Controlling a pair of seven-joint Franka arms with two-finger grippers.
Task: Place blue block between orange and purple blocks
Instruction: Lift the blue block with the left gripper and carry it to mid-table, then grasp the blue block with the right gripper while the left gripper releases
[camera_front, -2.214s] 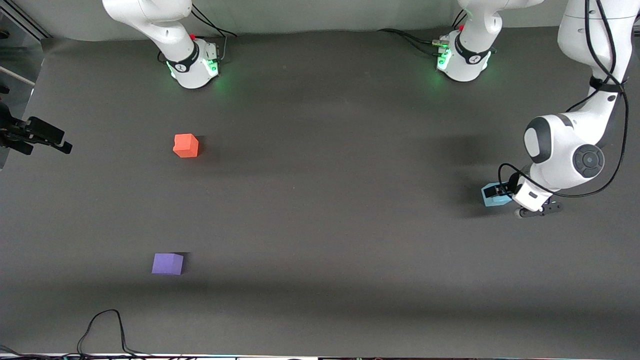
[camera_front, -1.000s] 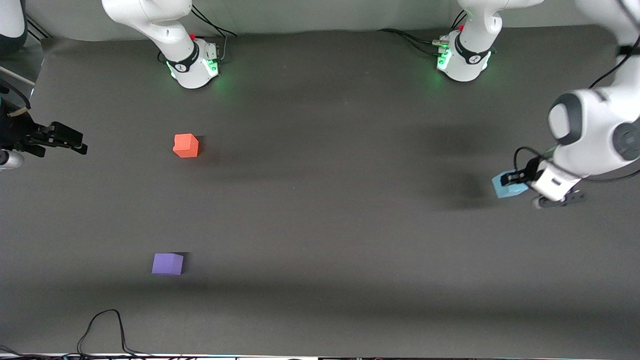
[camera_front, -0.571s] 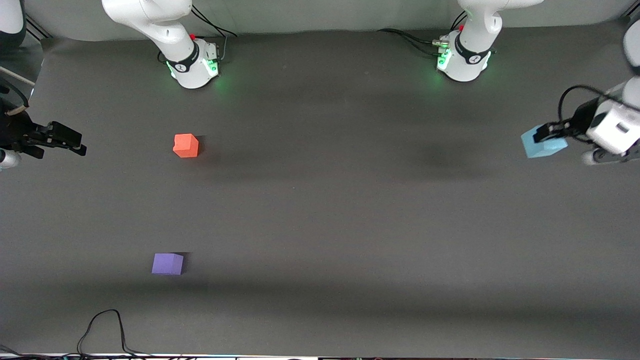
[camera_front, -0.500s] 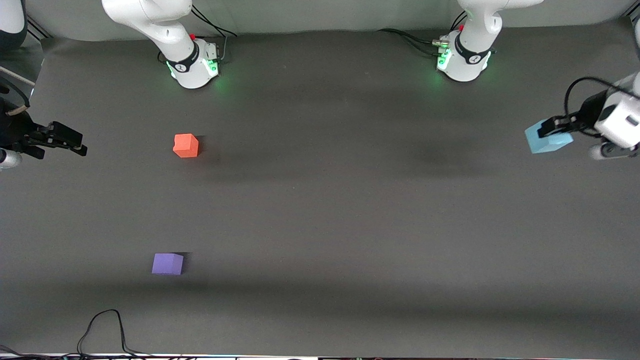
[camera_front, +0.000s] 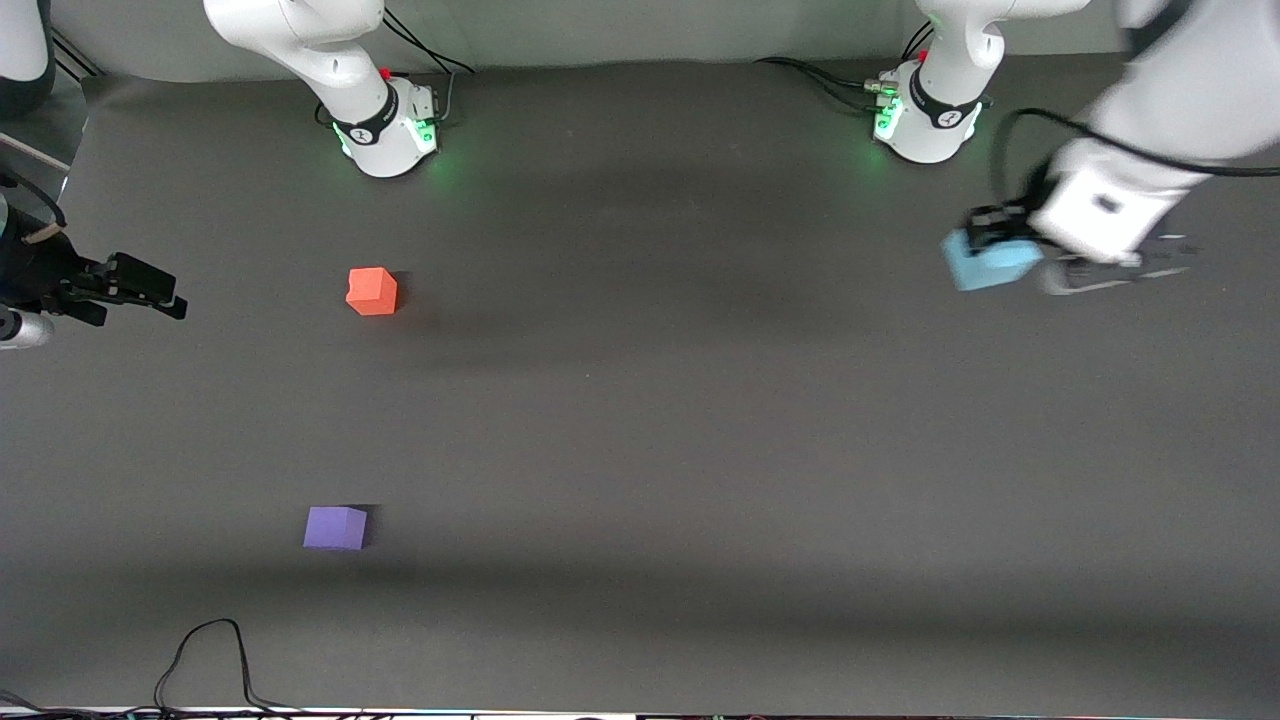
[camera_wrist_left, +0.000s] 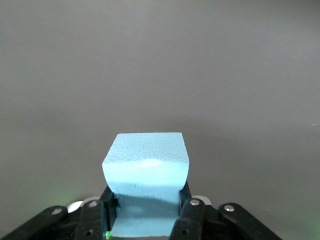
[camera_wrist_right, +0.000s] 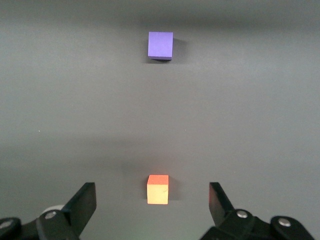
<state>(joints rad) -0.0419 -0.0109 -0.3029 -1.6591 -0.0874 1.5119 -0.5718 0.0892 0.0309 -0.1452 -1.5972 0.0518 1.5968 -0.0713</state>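
Dark grey table (camera_front: 640, 420) lies bare and wide between the blue block (camera_front: 988, 264), held aloft over the left arm's end, and the orange block (camera_front: 372, 291) and purple block (camera_front: 335, 527) resting well apart toward the right arm's end, the purple one nearer the front camera. Reaching in from its base, the left gripper (camera_front: 1000, 240) pinches the blue block, whose squeezed sides (camera_wrist_left: 145, 172) show only in the left wrist view. At the table's edge the waiting right gripper (camera_front: 150, 292) hangs with fingers (camera_wrist_right: 85, 202) spread, its wrist view lining up both blocks (camera_wrist_right: 158, 189) (camera_wrist_right: 160, 45).
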